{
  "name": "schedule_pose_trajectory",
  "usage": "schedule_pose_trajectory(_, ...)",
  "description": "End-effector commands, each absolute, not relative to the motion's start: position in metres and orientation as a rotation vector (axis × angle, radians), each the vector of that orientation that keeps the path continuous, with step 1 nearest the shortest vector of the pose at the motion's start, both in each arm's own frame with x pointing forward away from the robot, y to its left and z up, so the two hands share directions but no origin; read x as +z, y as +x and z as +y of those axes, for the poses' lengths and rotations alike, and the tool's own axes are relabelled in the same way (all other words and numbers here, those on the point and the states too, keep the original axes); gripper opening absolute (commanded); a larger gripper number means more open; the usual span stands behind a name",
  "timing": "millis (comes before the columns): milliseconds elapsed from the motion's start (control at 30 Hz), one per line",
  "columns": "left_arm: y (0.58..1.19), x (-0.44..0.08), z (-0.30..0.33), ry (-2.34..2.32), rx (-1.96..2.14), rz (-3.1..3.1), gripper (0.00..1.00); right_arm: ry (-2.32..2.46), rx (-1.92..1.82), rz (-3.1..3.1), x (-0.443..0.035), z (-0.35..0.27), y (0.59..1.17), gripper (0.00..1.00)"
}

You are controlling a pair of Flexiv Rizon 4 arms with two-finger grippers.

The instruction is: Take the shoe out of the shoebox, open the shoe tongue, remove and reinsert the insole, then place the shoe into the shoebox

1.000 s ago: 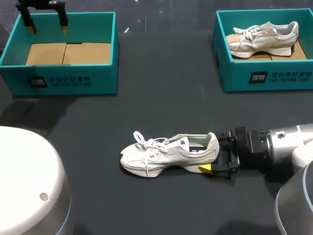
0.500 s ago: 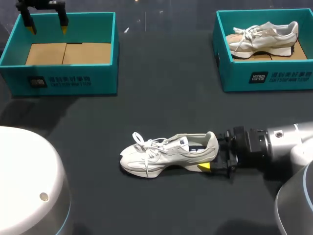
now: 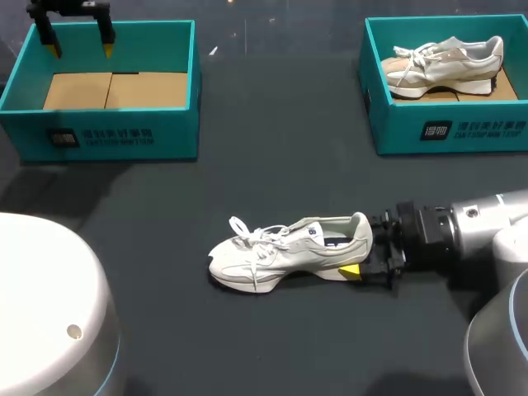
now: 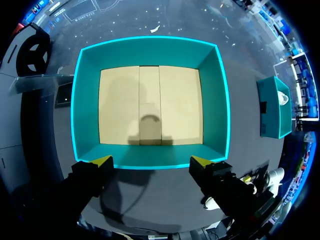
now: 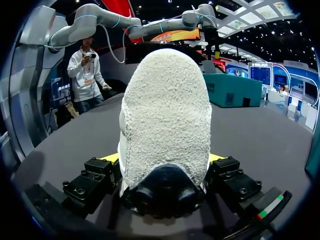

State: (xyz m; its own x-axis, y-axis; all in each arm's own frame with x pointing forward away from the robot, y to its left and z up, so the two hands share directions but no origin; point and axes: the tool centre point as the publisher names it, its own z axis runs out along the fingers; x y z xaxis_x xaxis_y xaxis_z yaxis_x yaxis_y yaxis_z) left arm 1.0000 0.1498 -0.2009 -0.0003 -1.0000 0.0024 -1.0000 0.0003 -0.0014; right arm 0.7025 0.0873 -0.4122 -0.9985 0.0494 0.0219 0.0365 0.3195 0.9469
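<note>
A pale grey sneaker [image 3: 280, 252] lies on its sole on the dark table, toe to the left and heel to the right. My right gripper [image 3: 360, 252] comes in low from the right and is shut on the heel. One yellow tip shows on the near side; the far finger is hidden behind the shoe. In the right wrist view the fuzzy heel [image 5: 165, 115] fills the space between both fingers of the right gripper [image 5: 162, 160]. My left gripper [image 3: 78, 37] hangs open over the far edge of the empty teal shoebox [image 3: 115, 136]; from the left wrist, the left gripper [image 4: 151, 161] looks down into the box [image 4: 150, 45].
A second teal shoebox [image 3: 445, 128] at the far right holds another pale sneaker [image 3: 445, 62]. It also shows small in the left wrist view, beyond the left box [image 4: 274, 107]. The white dome of my base [image 3: 49, 313] fills the near left corner.
The right gripper's fingers have come in against the heel. The shoe and gripper have shifted slightly to the right together. The left arm has not moved.
</note>
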Motion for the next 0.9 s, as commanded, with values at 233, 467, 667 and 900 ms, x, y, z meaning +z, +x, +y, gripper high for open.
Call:
schedule_pose_trajectory(233,1.0,-0.201,0.15,2.221,0.003,-2.221,1.0,0.084,1.837,2.541,-0.414,0.086,0.703,0.0)
schedule_pose_trajectory(467,1.0,-0.201,0.15,2.221,0.003,-2.221,1.0,0.084,1.837,2.541,-0.414,0.086,0.703,0.0)
schedule_pose_trajectory(667,1.0,-0.201,0.15,2.221,0.003,-2.221,1.0,0.084,1.837,2.541,-0.414,0.086,0.703,0.0)
schedule_pose_trajectory(900,0.981,-0.195,0.129,2.277,0.011,-2.217,1.0,0.084,1.837,2.541,-0.414,0.086,0.703,0.0)
